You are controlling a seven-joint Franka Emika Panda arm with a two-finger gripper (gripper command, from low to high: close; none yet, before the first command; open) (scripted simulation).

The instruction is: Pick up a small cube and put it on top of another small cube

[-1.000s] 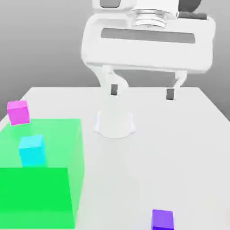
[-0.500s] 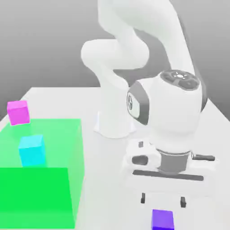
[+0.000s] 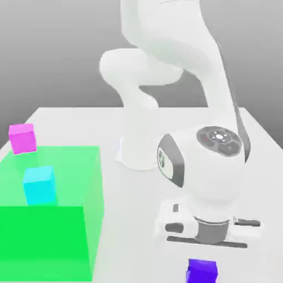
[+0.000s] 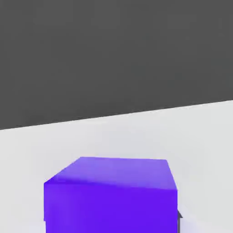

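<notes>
Worktop (image 3: 66, 119): small cube (image 3: 202, 271) at near edge, below the tool (image 3: 205, 255); large block (image 3: 50, 221) at exterior view's left, well apart.

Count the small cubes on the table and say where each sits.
3. The magenta-pink cube sits at the exterior view's far left, the cyan cube on top of the green block, and the violet-purple cube under the hand. Others may be hidden behind the arm.

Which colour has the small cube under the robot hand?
Violet-purple small matte cube, clearest in the hand view.
</notes>
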